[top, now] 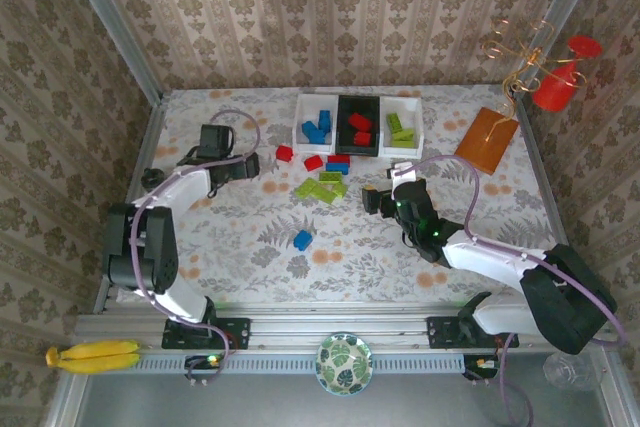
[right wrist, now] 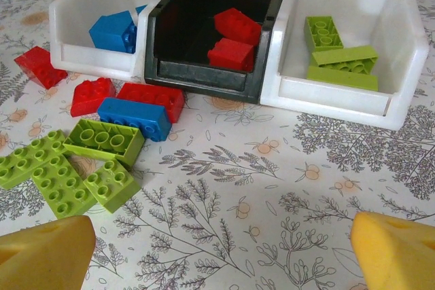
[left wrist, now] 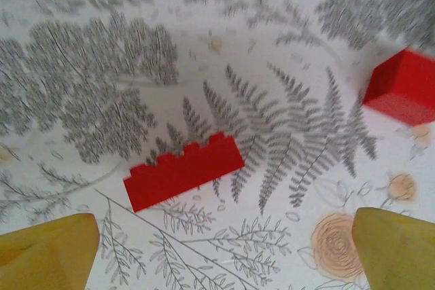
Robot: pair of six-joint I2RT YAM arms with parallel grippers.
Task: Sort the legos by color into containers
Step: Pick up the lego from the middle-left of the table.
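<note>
Left claw [left wrist: 221, 239] spread over a red brick [left wrist: 183, 171] on the worktop [left wrist: 102, 66]; right claw [right wrist: 221, 242] spread, facing the black tray [right wrist: 200, 74].

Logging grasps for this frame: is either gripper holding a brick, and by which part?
Nothing is held. The left gripper is open, a red brick lying free before it; the right gripper is open and empty.

An orange board [top: 487, 140] lies on the floral tablecloth [top: 250, 237], a red cup [top: 553, 90] near it.
</note>
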